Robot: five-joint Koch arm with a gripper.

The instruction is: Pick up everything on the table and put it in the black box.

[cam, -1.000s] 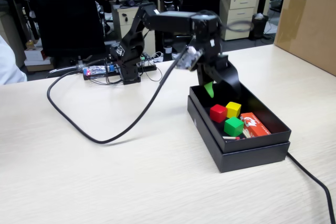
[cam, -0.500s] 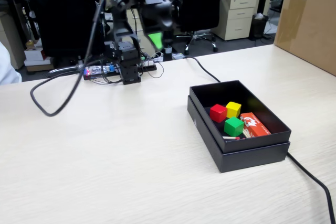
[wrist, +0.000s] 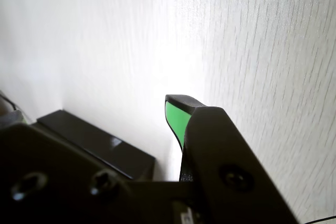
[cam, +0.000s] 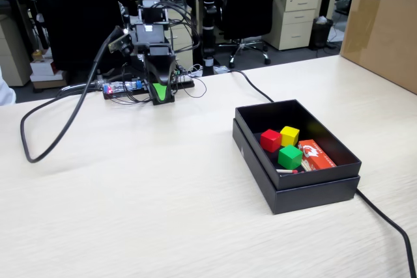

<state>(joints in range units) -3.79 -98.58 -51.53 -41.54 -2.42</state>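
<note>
Folding back over my own base at the far edge of the table [cam: 130, 213], I hang my claw [cam: 159, 92] tip-down just above the wood. Its green-lined fingers lie one behind the other in both views, so I cannot tell whether it is parted or closed; nothing shows between them. In the wrist view the claw [wrist: 181, 116] points at bare pale laminate.

Well apart from me, toward the right edge of the table, sits the black box [cam: 260, 174]. Its long axis runs from the far left toward the near right in the fixed view. All three cubes rest inside it, clustered near the middle: the red cube [cam: 270, 140] on the left, the yellow cube [cam: 290, 135] just beside it on the right, the green cube [cam: 290, 156] nearer the camera. A matchbox [cam: 315, 155] lies against the box's right wall, just beside the green cube.
</note>
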